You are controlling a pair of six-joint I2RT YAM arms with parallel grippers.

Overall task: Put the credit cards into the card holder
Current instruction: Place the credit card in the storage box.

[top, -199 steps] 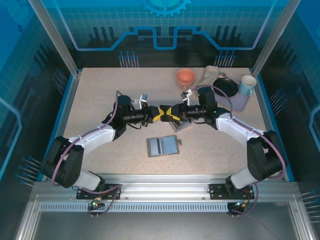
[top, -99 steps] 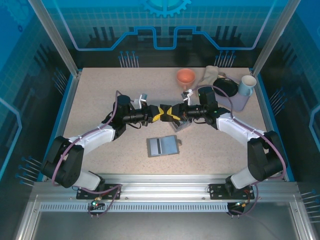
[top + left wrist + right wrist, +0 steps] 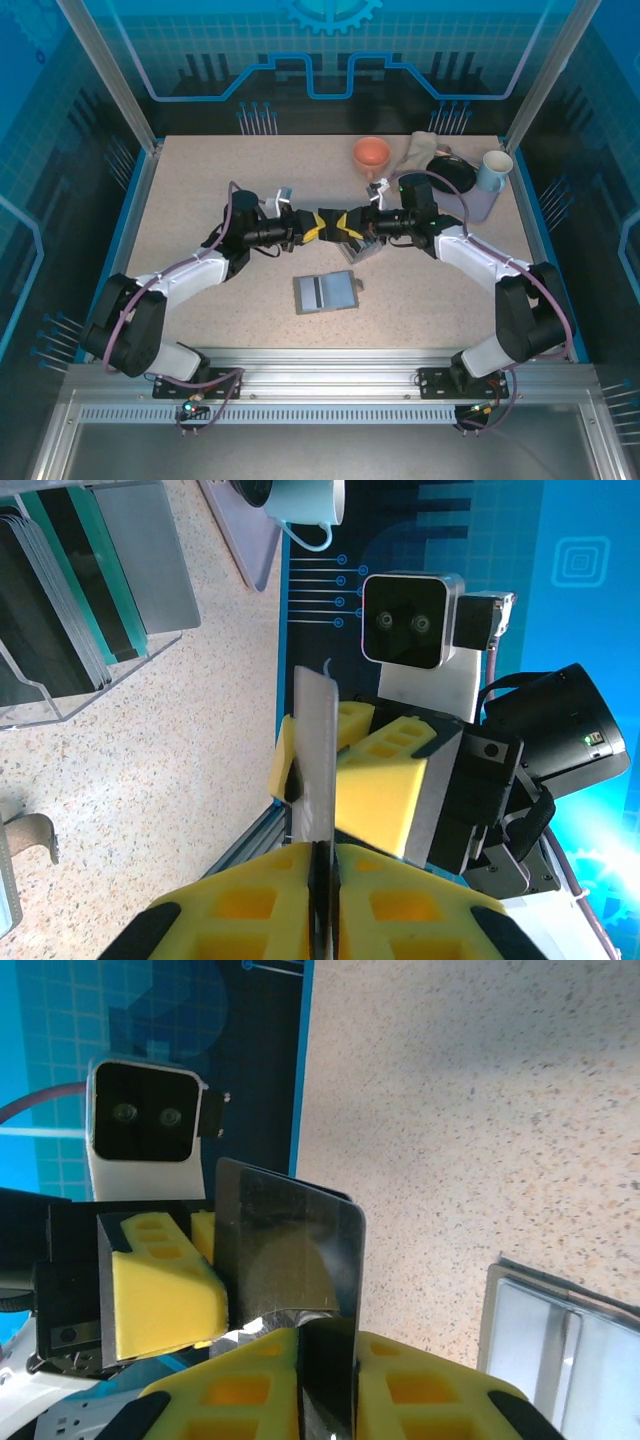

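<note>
free tabletop (image 3: pixel 190 190) left, card holder (image 3: pixel 366 250) blocking centre

We note a speckled beige desk (image 3: pixel 200 180). Translucent blue walls (image 3: pixel 330 60), printed with a grid and circuit lines, enclose it at the back and both sides. Slanted aluminium posts (image 3: pixel 110 75) carry them. An aluminium rail (image 3: pixel 330 358) runs along the near edge. Lighting is even.

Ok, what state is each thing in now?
Dark glossy plastic card: in the air, gripped by left pincer and right pincer.
Left pincer: shut on that card.
Right pincer: shut on that card.
Clear plastic card holder: several cards inside.
Open grey-blue card holder: flat on the speckled table.
</note>
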